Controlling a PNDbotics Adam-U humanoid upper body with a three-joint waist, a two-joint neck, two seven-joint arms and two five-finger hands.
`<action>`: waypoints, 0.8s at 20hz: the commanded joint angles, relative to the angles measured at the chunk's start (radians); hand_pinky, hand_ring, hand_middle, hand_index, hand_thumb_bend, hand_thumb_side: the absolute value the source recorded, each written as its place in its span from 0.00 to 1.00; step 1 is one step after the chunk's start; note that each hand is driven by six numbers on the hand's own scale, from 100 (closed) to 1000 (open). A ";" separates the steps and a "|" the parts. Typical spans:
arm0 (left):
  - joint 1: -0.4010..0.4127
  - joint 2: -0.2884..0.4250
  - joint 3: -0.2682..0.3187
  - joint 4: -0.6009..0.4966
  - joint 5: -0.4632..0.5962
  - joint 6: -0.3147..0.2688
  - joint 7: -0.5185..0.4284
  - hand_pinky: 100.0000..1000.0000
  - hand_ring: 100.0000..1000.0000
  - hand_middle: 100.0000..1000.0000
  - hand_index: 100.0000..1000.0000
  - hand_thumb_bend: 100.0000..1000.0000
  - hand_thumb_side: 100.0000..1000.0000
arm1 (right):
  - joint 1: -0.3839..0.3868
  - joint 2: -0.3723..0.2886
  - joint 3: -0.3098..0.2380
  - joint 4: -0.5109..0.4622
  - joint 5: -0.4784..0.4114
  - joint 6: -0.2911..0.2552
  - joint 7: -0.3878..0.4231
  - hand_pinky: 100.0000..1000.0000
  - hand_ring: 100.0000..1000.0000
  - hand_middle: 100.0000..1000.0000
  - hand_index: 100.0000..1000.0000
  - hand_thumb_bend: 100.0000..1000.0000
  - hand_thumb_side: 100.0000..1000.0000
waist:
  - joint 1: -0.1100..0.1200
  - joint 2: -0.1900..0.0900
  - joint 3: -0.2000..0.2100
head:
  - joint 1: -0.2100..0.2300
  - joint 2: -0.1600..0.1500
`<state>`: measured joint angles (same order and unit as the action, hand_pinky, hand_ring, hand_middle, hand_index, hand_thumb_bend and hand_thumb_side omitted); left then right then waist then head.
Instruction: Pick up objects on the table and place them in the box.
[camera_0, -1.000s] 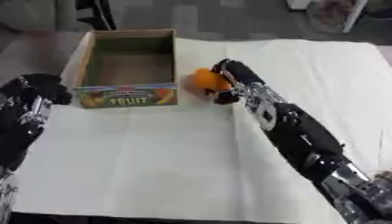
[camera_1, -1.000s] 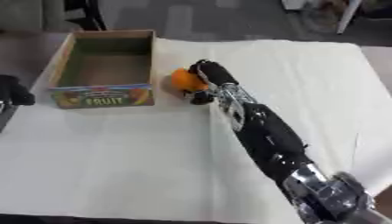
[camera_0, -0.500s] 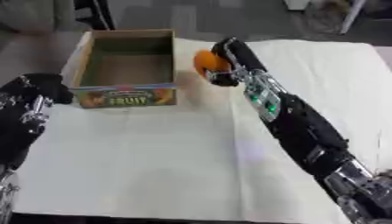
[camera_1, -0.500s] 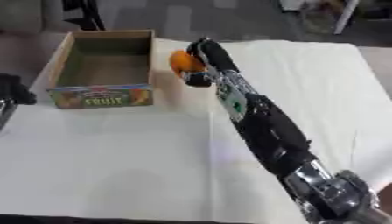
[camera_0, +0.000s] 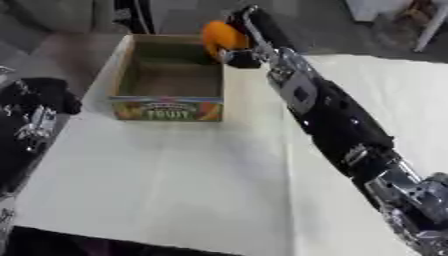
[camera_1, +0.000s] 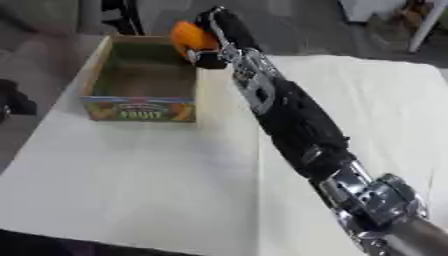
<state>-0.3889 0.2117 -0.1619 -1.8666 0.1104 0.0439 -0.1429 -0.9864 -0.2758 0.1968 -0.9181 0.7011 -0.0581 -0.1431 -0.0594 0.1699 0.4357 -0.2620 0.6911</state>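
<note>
Orange fruit (camera_0: 220, 36); brown box (camera_0: 168, 80), colourful printed front; white table (camera_0: 175, 180).

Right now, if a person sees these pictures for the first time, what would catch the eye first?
First the orange ball, held by the right hand above the far right corner of the cardboard box, which stands open with a fruit label on its front wall. The right arm stretches across the white table. The left hand hovers at the left edge.

I see a pale cream surface (camera_0: 175, 190) filling most of my view, lit evenly. Beyond its far edge lies a grey floor (camera_0: 175, 15). A dark chair frame (camera_0: 131, 15) stands at the top left, and white furniture legs (camera_1: 420, 25) show at the top right corner.
</note>
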 joint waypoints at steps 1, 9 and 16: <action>-0.036 -0.005 -0.013 -0.031 0.018 0.001 -0.018 0.62 0.57 0.50 0.65 0.07 0.36 | -0.031 -0.021 -0.023 0.028 0.028 0.003 -0.013 0.27 0.45 0.34 0.47 0.00 0.05 | 0.000 -0.007 0.027 | -0.038 -0.029; -0.075 -0.017 -0.037 -0.045 0.032 0.009 -0.045 0.62 0.57 0.50 0.65 0.07 0.36 | -0.051 -0.015 -0.036 0.101 0.204 0.066 -0.061 0.87 0.97 0.90 0.93 0.38 0.21 | -0.017 0.017 0.109 | -0.110 -0.057; -0.067 -0.012 -0.039 -0.042 0.031 0.011 -0.049 0.62 0.57 0.50 0.65 0.07 0.36 | -0.048 -0.021 -0.016 0.005 0.290 0.095 -0.082 0.92 1.00 0.95 0.96 0.40 0.34 | -0.015 0.008 0.073 | -0.104 -0.049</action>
<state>-0.4475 0.1928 -0.1996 -1.8915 0.1366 0.0566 -0.1888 -1.0121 -0.2759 0.1798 -0.8770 0.9771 0.0322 -0.2245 -0.0842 0.1965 0.5064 -0.3671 0.6478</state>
